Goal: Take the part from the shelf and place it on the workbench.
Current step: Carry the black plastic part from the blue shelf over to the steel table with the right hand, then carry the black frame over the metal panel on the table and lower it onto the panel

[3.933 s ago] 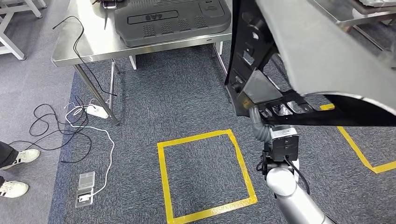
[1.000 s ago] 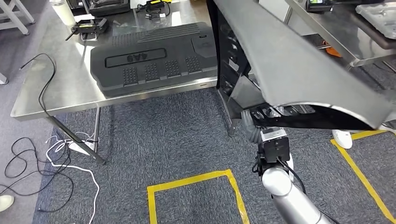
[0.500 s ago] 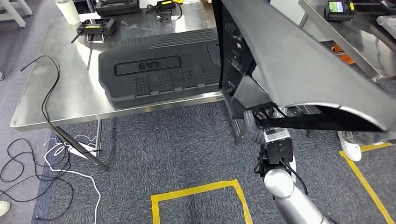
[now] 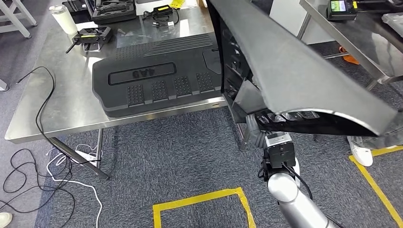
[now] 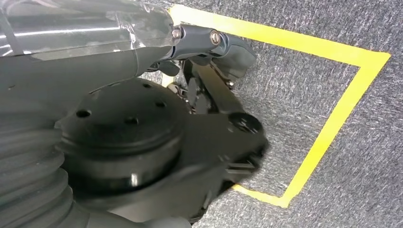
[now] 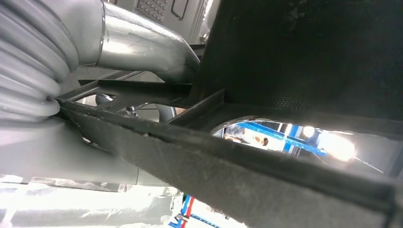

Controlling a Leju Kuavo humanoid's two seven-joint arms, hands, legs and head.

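The part (image 4: 294, 71) is a large dark grey panel with a black ribbed back, held up in the air at the right of the head view. My right hand (image 4: 254, 129) grips its lower edge from beneath, mostly hidden behind the black frame. In the right wrist view the thumb (image 6: 138, 47) lies against the part's black ribs (image 6: 304, 57). The steel workbench (image 4: 62, 95) stands ahead on the left, its near edge just left of the part. My left hand (image 5: 142, 42) hangs over the carpet with nothing in it.
A big black moulded panel (image 4: 157, 80) covers much of the workbench, with a controller (image 4: 90, 34), a white bottle (image 4: 62, 16) and a cable (image 4: 38, 95) beside it. A second steel table (image 4: 361, 33) stands at right. Yellow floor tape (image 4: 199, 199), floor cables (image 4: 28, 166) and a person's shoe (image 4: 363, 154) lie below.
The whole view has shifted: the workbench now sits closer and fuller in the picture, and the yellow square has slid down and out. The part stays in my right hand.
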